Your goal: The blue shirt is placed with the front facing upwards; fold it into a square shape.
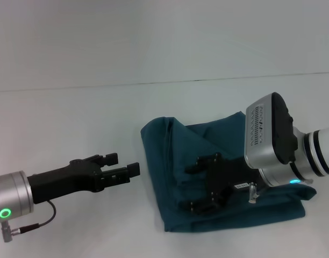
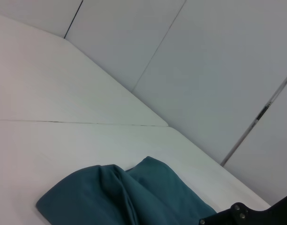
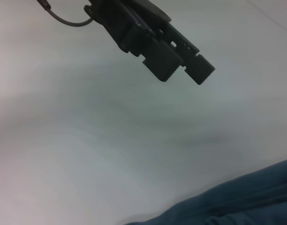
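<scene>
The blue shirt (image 1: 164, 156) lies folded into a thick, roughly square bundle on the white table (image 1: 73, 118), right of centre. No lettering shows on the shirt. My right gripper (image 1: 191, 184) is open and sits over the middle of the bundle, fingers spread on or just above the cloth. My left gripper (image 1: 122, 164) is open and empty, just left of the shirt's left edge and apart from it. The shirt also shows in the left wrist view (image 2: 134, 197) and the right wrist view (image 3: 246, 201). The left gripper shows in the right wrist view (image 3: 181, 65).
The table's far edge (image 1: 154, 82) meets another white table top behind. A dark part of the right arm (image 2: 246, 213) shows in the left wrist view beside the shirt.
</scene>
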You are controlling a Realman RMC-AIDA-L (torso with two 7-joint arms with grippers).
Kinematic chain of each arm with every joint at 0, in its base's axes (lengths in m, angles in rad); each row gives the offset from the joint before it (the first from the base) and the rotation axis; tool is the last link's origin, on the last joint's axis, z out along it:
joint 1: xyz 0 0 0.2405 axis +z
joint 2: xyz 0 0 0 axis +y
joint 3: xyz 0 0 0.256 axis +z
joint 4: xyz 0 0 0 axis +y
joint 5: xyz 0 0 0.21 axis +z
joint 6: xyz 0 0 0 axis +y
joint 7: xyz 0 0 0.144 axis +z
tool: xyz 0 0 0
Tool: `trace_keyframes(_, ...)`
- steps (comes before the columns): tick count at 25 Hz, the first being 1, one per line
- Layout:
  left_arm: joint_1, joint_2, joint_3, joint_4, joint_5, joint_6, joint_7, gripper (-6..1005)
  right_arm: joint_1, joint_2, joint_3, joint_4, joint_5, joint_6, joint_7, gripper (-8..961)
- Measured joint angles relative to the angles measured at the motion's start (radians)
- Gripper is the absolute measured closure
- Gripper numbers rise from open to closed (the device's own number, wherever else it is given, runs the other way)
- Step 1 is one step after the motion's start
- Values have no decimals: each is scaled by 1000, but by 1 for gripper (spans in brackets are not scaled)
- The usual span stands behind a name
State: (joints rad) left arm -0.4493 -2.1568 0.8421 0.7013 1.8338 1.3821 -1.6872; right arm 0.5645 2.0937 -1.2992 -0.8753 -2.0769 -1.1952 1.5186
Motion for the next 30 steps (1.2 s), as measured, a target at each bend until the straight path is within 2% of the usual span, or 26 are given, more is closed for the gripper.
trace_keyframes(11,-2,1,-2,2,-1,-2,0,96,0,-2,-27,-9,-10,8,0,213)
trace_keyframes(14,-3,1,-12,3,1,-3,0,96,0,-2,-32,-12,-11,6,0,453)
trace_keyframes(20,-3,2,-17,3,4,-3,1,96,0,-2,-32,-19,-9,4,0,690)
trace_keyframes(25,-3,2,-17,3,3,-3,1,96,0,-2,-25,-19,-4,5,0,861)
trace_keyframes(30,-3,2,-17,3,1,-2,1,96,-10,-3,-13,-28,28,7,-2,879)
